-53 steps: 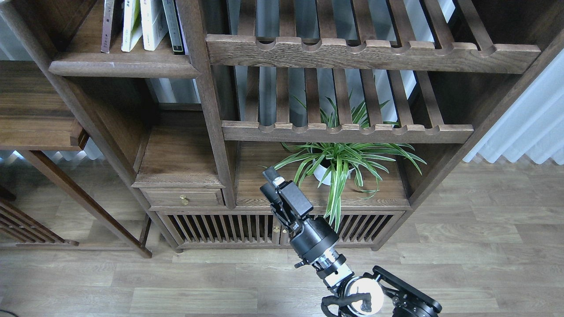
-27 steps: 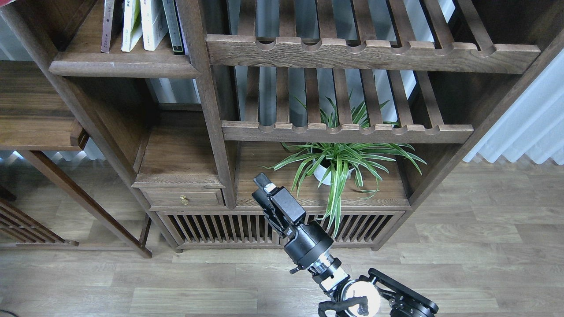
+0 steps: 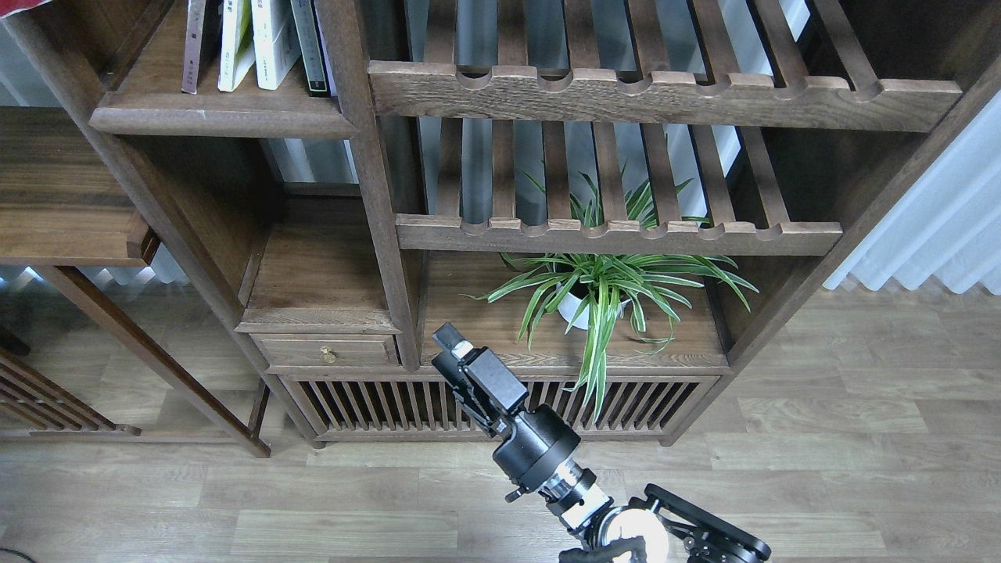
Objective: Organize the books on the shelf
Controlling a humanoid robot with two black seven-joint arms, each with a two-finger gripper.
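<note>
Black right gripper [image 3: 447, 352] (empty) below shelf [image 3: 223, 121]

right tool [image 3: 448, 349] — lower, further left

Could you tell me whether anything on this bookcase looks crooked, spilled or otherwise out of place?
Little stands out. The books on the top-left shelf lean rather than stand straight, with gaps between them. The plant sits upright; its leaves droop over the edge. Nothing looks spilled or broken.
</note>
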